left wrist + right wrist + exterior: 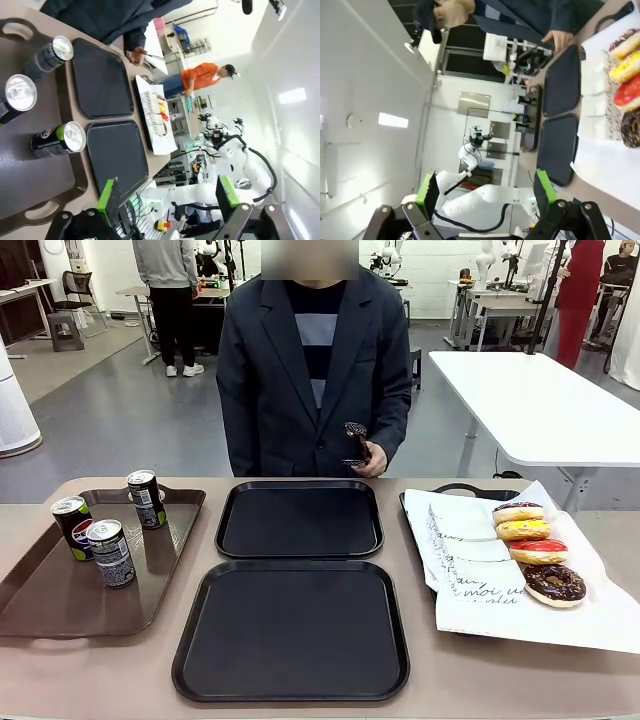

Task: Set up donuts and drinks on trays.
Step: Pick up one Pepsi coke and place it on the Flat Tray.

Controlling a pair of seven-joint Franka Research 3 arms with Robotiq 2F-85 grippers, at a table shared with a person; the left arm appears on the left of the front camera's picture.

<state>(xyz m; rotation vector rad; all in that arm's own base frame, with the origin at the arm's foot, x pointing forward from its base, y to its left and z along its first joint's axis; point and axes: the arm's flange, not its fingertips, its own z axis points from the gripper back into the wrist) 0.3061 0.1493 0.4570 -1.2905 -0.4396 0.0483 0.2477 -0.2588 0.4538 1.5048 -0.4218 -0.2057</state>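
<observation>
With two black trays bare in the middle of the table, the near tray and the far tray, the setting-up looks not yet begun, and the first pick is the step in hand. It would go best with each arm working its own side. The left gripper, jaws spread wide and holding nothing, suits the cans on the brown tray. It should close round a can's body while the can stands upright, and start with the far one, since the two nearer cans stand just beside each other. The right gripper, equally wide open and empty, suits the donuts on the white paper. There a light squeeze across the ring should spare the glaze. The person's hand hangs near the far tray's far rim, so that edge is best avoided. By count there are three black trays, one brown tray, one sheet of paper, three cans and four donuts.
</observation>
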